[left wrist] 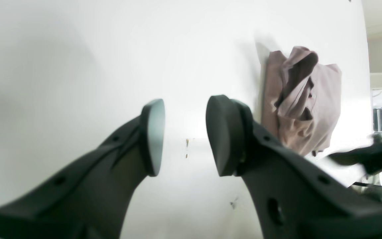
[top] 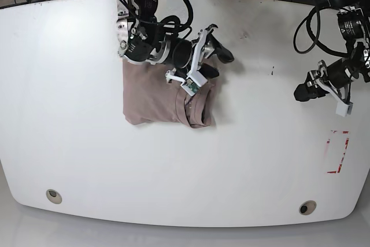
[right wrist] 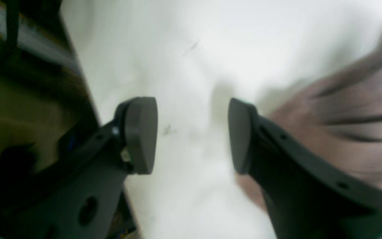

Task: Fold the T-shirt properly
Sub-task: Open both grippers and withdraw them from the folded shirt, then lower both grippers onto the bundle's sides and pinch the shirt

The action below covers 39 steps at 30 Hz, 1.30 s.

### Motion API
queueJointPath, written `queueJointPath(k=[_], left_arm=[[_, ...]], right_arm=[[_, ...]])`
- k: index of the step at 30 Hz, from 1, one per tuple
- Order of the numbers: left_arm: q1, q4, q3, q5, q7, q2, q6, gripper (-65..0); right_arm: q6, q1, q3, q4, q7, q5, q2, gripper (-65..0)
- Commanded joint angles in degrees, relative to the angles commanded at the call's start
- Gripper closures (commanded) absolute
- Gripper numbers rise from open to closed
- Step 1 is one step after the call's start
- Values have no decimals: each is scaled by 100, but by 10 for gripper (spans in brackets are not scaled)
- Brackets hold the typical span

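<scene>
The T-shirt (top: 156,98), dusty mauve, lies bunched into a rough rectangle on the white table (top: 75,160) at about ten o'clock from the table's centre, smooth on one side and rumpled into dark folds on the side toward three o'clock. The right gripper (top: 213,50) hovers at the cloth's one-o'clock corner with its jaws wide apart and empty, while the left gripper (left wrist: 185,136), well apart at three o'clock, stands likewise parted over bare table. The cloth looks light, limp and non-slippery, so it is judged best pinched at a flat edge or corner, not the crumpled ridge, which would likely drag several layers.
</scene>
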Motion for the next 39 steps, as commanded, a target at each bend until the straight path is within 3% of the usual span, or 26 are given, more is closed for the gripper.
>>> queueJointPath(k=[12,14,17,21,25,28,32,35,39], left_arm=[[-26,1143,1626,18,-18,35,0,-232],[-35,1213,1969,26,-18,158,9,-232],[-9,1345,2295,281,-18,422,9,-232],[53,1574,2549,686,-26,853,-18,-232],[105,1582,2629,747,-26,1284,-229,-231],[176,1582,2769,1169,-35,1618,-334,-231],[281,1538,3121,2321,-360,2057,-369,-231],[422,1407,3490,3024,-703,2233,-378,-231],[466,1240,3736,3349,-1011,2242,-378,-231]], right_arm=[[-18,378,1398,26,70,-18,844,-312],[-26,501,1538,-79,149,-18,1002,-306],[-44,712,1705,-281,255,-18,1231,-241],[-44,1099,1714,-862,413,-18,1565,-105],[-35,1354,1697,-1433,659,-18,1688,-67],[-35,1459,1688,-1749,941,-79,1741,-81],[9,1574,1688,-2075,1257,-580,1732,-86],[9,1635,1433,-2347,1582,-985,1714,-84],[9,1644,1108,-2708,2145,-1371,1688,-82]])
